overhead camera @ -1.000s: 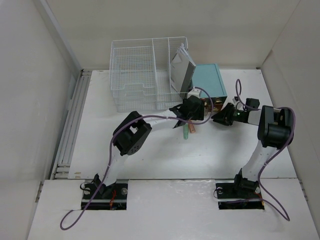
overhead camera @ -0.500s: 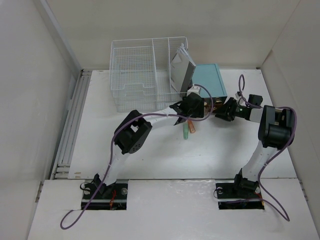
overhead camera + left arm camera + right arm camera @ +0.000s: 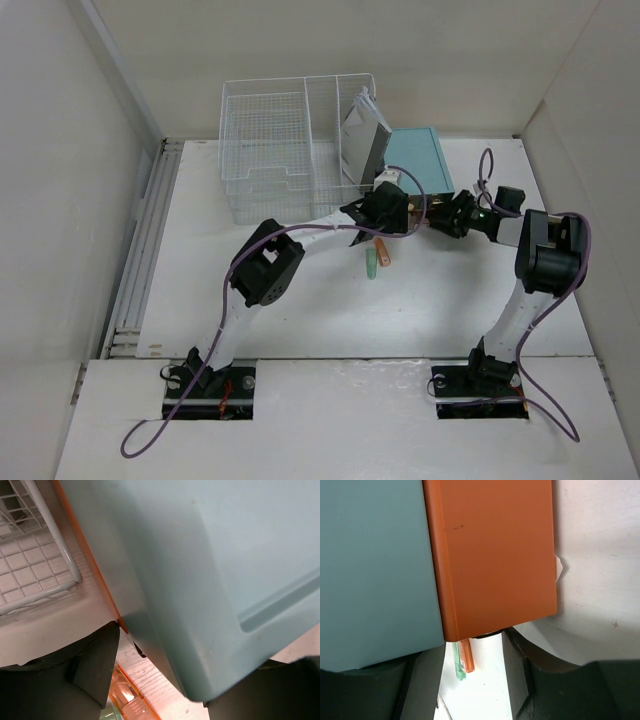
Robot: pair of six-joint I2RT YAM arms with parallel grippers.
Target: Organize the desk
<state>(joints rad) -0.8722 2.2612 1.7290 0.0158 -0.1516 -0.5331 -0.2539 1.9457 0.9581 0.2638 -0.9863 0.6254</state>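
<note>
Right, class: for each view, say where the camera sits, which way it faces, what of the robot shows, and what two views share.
Top external: above and behind, facing down on the desk; left arm, right arm whole.
Left wrist: on that wrist, close to the teal box and basket; its fingers.
Right wrist: on that wrist, facing the box's orange part and pens; its fingers.
Shared: top and right wrist both show the pens.

Soft, even light — blurred wrist close-ups
</note>
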